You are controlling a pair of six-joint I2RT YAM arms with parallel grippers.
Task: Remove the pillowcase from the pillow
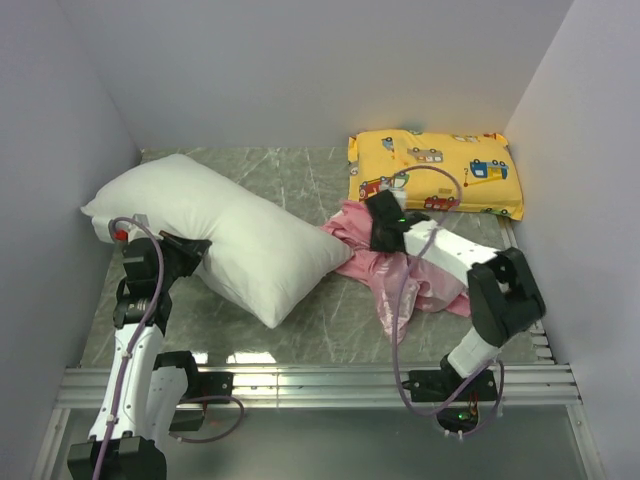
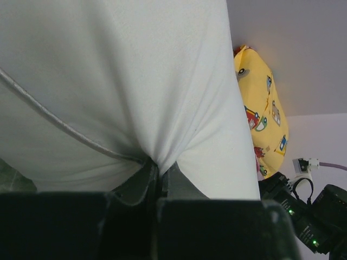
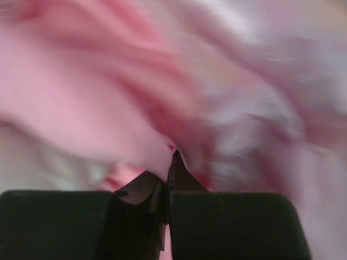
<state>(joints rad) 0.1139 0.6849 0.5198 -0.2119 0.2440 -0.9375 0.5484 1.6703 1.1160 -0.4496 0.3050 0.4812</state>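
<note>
The white pillow (image 1: 230,228) lies bare on the left half of the table, angled from back left to front centre. My left gripper (image 1: 196,250) is shut on a pinch of its white fabric (image 2: 157,157) at the near left side. The pink satin pillowcase (image 1: 395,275) lies crumpled on the table right of the pillow, off it. My right gripper (image 1: 378,240) is shut on a fold of the pillowcase (image 3: 162,157), which fills the blurred right wrist view.
A yellow vehicle-print pillow (image 1: 435,172) lies at the back right; it also shows in the left wrist view (image 2: 263,114). Grey walls close in the table on three sides. A metal rail (image 1: 320,385) runs along the near edge.
</note>
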